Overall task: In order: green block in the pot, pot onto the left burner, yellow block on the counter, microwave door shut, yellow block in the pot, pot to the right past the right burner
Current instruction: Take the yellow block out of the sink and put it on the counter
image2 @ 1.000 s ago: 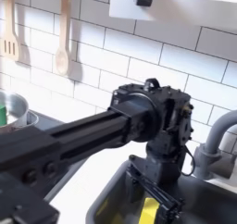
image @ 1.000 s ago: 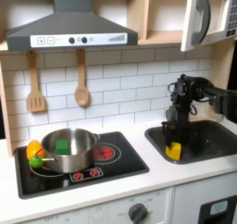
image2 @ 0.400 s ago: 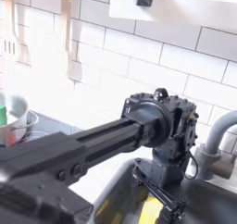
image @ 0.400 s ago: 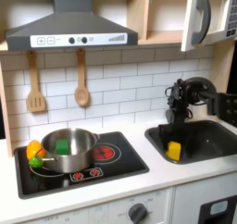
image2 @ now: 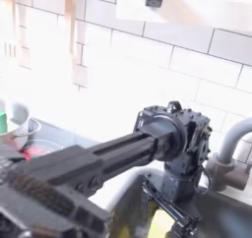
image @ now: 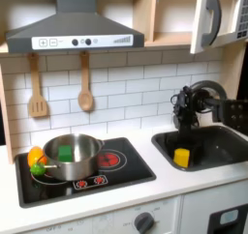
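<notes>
Hand over the sink, yellow block below

The hand hangs at the frame's right, above the sink; whether its fingers are apart I cannot tell. The yellow block lies in the basin's near-left corner: probably light, stiff, best pinched across flat sides.

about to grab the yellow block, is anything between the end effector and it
Nothing visible. The end effector hangs above the sink, and the yellow block lies uncovered below it on the basin floor.
</notes>
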